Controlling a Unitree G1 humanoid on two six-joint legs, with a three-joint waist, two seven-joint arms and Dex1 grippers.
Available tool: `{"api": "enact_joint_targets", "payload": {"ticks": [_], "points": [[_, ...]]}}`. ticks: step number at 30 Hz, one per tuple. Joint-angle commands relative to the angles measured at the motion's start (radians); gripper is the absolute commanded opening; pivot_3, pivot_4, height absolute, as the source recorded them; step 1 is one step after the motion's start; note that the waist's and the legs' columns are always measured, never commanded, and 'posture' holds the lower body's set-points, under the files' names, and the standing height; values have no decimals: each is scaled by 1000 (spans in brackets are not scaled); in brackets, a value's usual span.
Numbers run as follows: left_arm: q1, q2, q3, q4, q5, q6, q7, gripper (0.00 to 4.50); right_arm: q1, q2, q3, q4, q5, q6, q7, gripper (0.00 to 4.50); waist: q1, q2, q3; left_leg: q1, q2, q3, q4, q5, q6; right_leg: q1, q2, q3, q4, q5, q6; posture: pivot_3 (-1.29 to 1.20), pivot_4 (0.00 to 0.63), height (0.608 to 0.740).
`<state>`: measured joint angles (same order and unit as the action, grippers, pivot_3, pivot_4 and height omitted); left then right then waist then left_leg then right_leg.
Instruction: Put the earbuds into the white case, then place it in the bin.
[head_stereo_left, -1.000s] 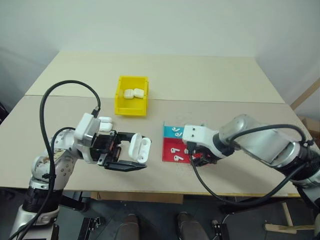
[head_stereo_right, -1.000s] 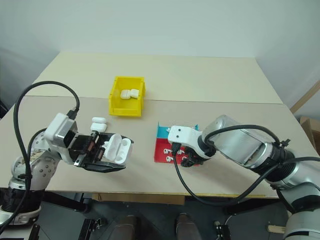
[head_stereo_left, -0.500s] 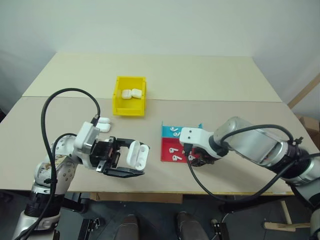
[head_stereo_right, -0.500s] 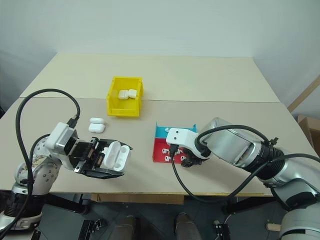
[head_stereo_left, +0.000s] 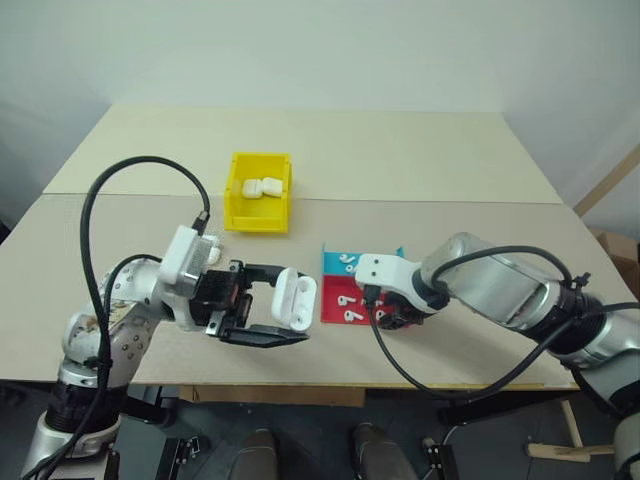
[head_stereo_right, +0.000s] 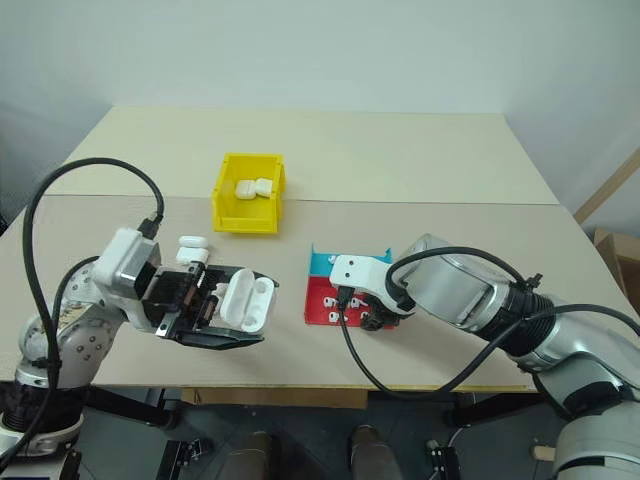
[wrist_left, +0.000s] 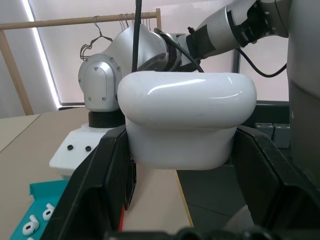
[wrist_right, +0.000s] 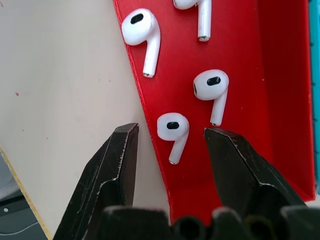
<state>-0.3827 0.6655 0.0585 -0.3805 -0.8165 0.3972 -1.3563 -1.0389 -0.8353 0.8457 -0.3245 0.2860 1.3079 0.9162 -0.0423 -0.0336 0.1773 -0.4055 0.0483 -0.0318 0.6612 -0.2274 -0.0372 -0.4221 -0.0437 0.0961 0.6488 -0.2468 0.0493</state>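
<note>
The right claw, fingers apart and tips hidden under its wrist overhead, straddles one earbud lying stem toward the claw on the red tray; the left claw grips the open white case.

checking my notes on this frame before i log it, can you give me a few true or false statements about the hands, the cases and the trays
1. The left hand is shut on a white case whose lid is flipped open. True.
2. The right hand has already picked up an earbud. False: its fingers stand open on either side of an earbud that lies in the red tray.
3. The yellow bin holds two white cases. True.
4. The blue tray is nearer the robot than the red tray. False: the blue tray lies beyond the red one.
5. Another white case lies on the table. True.
</note>
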Motion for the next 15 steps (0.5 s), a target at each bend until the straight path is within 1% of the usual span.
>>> {"api": "enact_joint_targets", "payload": {"ticks": [1,15], "points": [[-16,13,15,-38,-27,16,20,2785,1,-1,-9,-2,-25,-30,9,2544,0,0,0,0,0,0,0,0,0,0,0,0,0,0,0,0,150,740],[11,32,24,-56,-37,23,26,2785,27,22,-1,7,-51,-39,25,2544,-1,0,0,0,0,0,0,0,0,0,0,0,0,0,0,0,150,740]]}}
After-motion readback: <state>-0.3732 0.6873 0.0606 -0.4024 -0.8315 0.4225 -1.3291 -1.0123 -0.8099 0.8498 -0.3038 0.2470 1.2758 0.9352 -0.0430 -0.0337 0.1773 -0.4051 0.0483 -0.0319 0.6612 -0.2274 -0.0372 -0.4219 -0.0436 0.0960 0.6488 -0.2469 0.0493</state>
